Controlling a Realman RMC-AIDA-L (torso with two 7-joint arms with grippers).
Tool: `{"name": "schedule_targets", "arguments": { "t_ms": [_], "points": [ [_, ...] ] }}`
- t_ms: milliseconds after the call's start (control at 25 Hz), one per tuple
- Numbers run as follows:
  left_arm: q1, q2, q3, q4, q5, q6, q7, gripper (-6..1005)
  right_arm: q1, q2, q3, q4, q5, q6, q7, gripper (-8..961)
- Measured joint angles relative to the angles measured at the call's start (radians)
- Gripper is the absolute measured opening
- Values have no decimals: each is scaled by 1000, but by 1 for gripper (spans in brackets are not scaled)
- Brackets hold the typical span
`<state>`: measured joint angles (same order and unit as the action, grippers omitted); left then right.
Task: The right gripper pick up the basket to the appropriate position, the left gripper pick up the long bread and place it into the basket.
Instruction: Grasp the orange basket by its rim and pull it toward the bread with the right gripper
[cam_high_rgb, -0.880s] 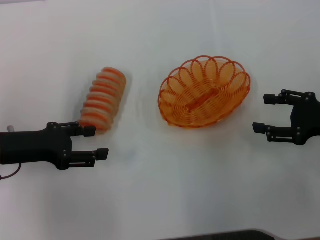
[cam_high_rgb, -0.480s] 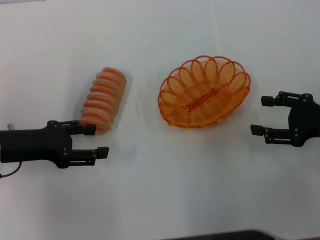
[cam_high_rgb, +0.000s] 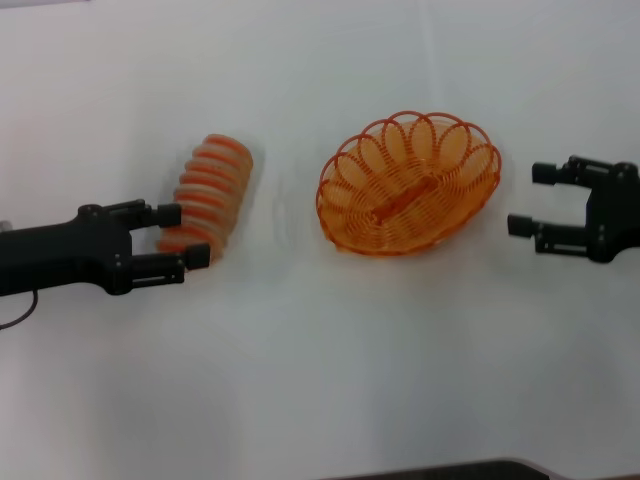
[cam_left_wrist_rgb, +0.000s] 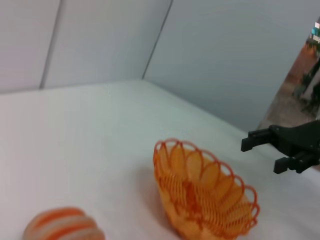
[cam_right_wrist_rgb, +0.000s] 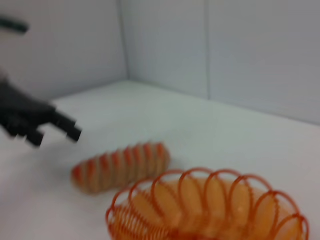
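The long bread (cam_high_rgb: 210, 190), a tan loaf with orange-red ridges, lies on the white table left of centre. My left gripper (cam_high_rgb: 183, 235) is open, and its fingers flank the loaf's near end. The orange wire basket (cam_high_rgb: 408, 183) sits empty to the right of centre. My right gripper (cam_high_rgb: 529, 199) is open, just right of the basket and apart from its rim. The left wrist view shows the basket (cam_left_wrist_rgb: 200, 200), one end of the bread (cam_left_wrist_rgb: 62, 227) and the right gripper (cam_left_wrist_rgb: 261, 156). The right wrist view shows the bread (cam_right_wrist_rgb: 120, 167), the basket (cam_right_wrist_rgb: 210, 210) and the left gripper (cam_right_wrist_rgb: 55, 137).
The white table (cam_high_rgb: 330, 350) spreads around both objects, with a dark front edge (cam_high_rgb: 450, 470) at the bottom. Pale walls (cam_left_wrist_rgb: 100, 40) stand behind the table in the wrist views.
My left gripper has moved forward to the bread, and its fingers now flank the loaf's near end. My right gripper has shifted slightly farther back and right. Bread and basket have not moved.
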<state>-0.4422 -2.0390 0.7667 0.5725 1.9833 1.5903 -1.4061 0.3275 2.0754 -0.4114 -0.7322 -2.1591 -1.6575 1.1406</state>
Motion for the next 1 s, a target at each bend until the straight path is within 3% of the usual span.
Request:
{"name": "schedule_targets", "arguments": {
  "t_ms": [320, 720, 1000],
  "points": [
    [-15, -17, -40, -5, 0, 8, -2, 793, 51, -42, 17, -8, 68, -29, 323, 812],
    [-17, -20, -68, -1, 5, -1, -27, 793, 188, -121, 3, -11, 20, 30, 813, 808],
    [-16, -23, -68, 0, 4, -1, -23, 793, 296, -125, -24, -27, -172, 110, 1008, 806]
  ]
}}
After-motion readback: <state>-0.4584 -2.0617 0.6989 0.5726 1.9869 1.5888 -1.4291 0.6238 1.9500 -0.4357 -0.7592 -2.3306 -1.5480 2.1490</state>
